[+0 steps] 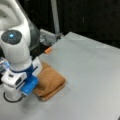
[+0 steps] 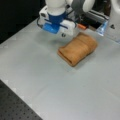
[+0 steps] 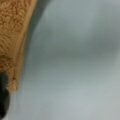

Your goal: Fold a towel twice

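Wrist view shows towel [image 3: 11, 37] folded on grey table [image 3: 75, 62], end effector [image 2: 58, 33] beside it, grip state unclear.

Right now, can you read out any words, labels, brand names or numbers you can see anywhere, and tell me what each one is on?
None can be read.
The towel lies folded on the grey table: no label shows on it.
The gripper and the arm above it: white and blue housings, no legible marking.
The small orange piece at the table edge: no lettering.
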